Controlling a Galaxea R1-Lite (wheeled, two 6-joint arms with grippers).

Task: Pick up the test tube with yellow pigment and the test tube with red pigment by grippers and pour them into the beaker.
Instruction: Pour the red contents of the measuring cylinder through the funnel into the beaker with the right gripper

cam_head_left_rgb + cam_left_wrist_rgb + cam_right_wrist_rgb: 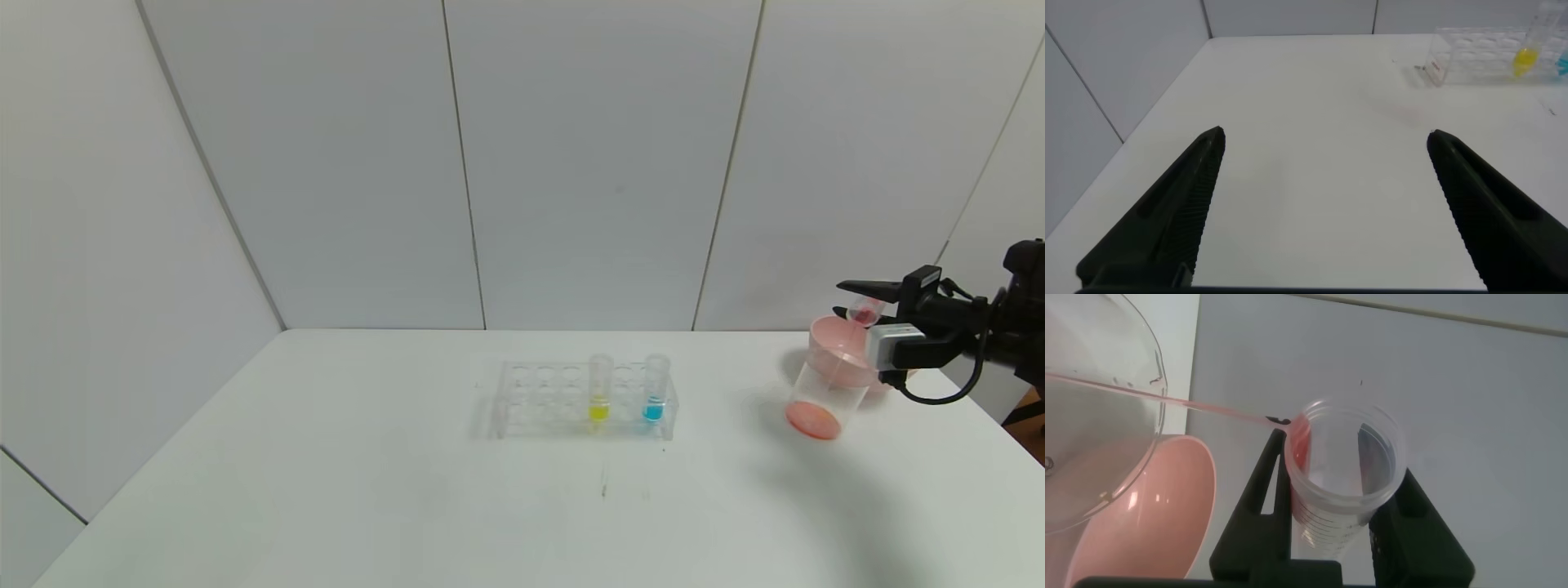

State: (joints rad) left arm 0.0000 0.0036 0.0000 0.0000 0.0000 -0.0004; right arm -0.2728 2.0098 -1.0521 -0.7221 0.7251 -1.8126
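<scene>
My right gripper [853, 300] is shut on the test tube with red pigment [865, 310] and holds it tipped over the beaker [823, 384] at the table's right. In the right wrist view the tube [1343, 486] sits between the black fingers [1261, 490], and a thin red stream runs from its lip into the beaker [1143, 351]. Red liquid [812, 419] lies in the beaker's bottom. The test tube with yellow pigment [600, 390] stands upright in the clear rack [539, 400]. My left gripper [1323, 135] is open and empty over the table's left part.
A tube with blue liquid [655, 390] stands in the rack to the right of the yellow one. A pink bowl [1143, 514] sits right behind the beaker. The rack also shows far off in the left wrist view [1470, 57]. The table's right edge is near the beaker.
</scene>
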